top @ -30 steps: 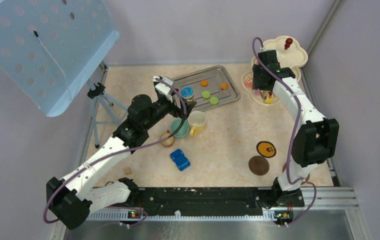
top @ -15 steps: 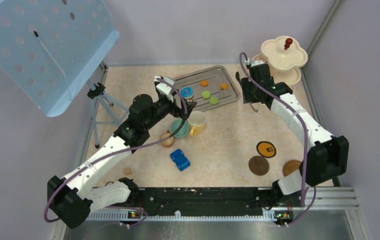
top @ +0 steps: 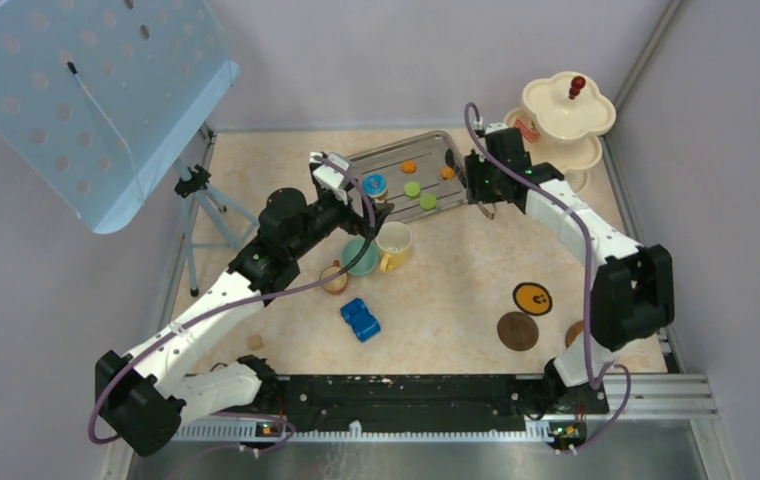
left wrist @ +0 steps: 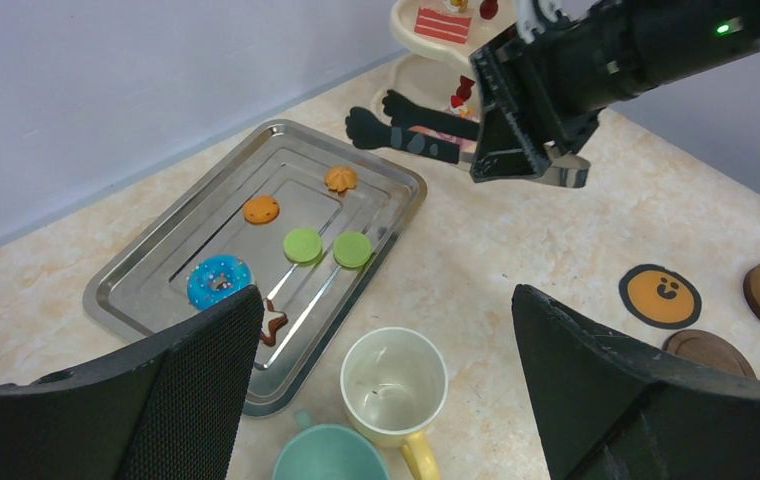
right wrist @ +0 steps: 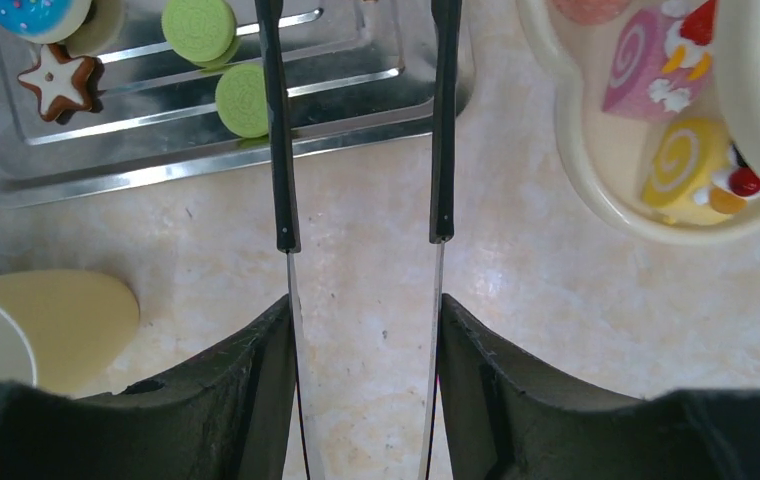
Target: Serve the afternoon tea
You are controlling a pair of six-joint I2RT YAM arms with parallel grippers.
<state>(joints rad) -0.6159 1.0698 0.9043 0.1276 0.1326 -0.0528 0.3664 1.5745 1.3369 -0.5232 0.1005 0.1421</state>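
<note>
Right end effector (right wrist: 364, 330) squeezes black tongs (right wrist: 277, 150), tips apart, empty.
Round green toy macarons (right wrist: 243, 100) look light, hard, slippery; pinch across their rims.

Silver tray (left wrist: 286, 175); green macarons (left wrist: 303, 245); blue sprinkled donut (left wrist: 218, 281); pink swirl roll (right wrist: 639, 75); yellow swirl roll (right wrist: 686, 160); black tongs (right wrist: 279, 130).

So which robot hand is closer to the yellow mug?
Left. The left gripper hangs open well above the yellow mug, on its far side. The right gripper, holding tongs, is farther off to the right, by the end of the tray.
</note>
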